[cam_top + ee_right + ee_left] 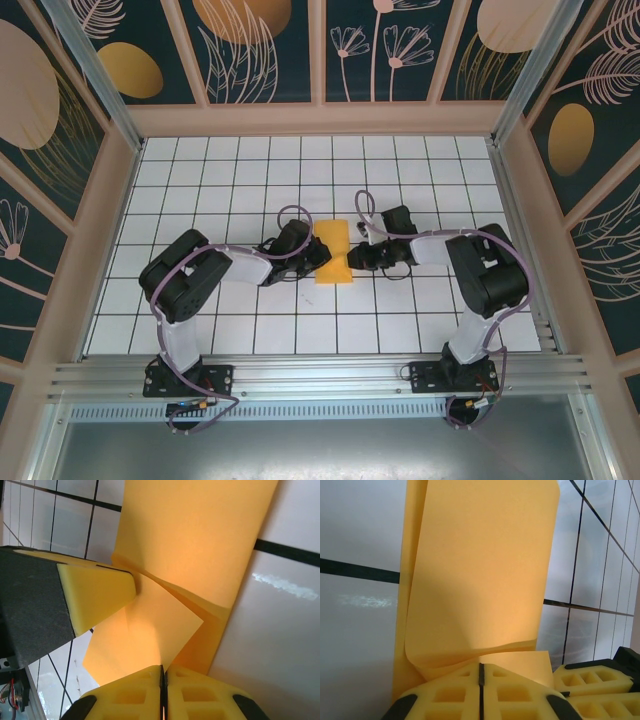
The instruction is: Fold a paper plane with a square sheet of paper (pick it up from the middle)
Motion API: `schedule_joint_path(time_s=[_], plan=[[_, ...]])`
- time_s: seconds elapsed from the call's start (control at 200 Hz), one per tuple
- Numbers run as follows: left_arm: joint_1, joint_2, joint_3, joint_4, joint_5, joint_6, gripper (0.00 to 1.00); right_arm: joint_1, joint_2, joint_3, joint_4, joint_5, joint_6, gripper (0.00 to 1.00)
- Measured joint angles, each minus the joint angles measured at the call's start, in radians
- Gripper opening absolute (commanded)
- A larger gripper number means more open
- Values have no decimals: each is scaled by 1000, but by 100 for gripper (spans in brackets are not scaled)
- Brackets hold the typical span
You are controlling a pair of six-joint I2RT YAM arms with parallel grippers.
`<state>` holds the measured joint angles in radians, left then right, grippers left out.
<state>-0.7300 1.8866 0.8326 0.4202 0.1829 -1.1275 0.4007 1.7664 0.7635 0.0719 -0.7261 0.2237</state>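
The square sheet of paper (333,243), orange-yellow, lies folded over into a narrow band at the middle of the table, between my two grippers. My left gripper (321,257) comes in from its left side. In the left wrist view the left gripper (481,666) is nearly shut, with the curled fold of the sheet (480,570) just beyond its tip. My right gripper (352,257) meets the paper from the right. In the right wrist view the right gripper (162,668) is shut on the corner of a loose flap of the sheet (200,540). A left fingertip (95,592) presses the fold close by.
The white grid table (300,180) is boxed in by dark walls with orange ovals and leaf prints (130,70). An aluminium rail (320,375) carrying both arm bases runs along the near edge. The right gripper's yellow fingers (592,680) show low right in the left wrist view.
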Motion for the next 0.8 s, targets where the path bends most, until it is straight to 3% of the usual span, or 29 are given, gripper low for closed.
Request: schedule_joint_path(time_s=[0.245,0.801], plan=[[-3,-37,0,11,8,9,22,-3,19,0,8,0,1,11],[-29,-17,0,79,45,-5,18,-6,20,0,10,0,20,14]])
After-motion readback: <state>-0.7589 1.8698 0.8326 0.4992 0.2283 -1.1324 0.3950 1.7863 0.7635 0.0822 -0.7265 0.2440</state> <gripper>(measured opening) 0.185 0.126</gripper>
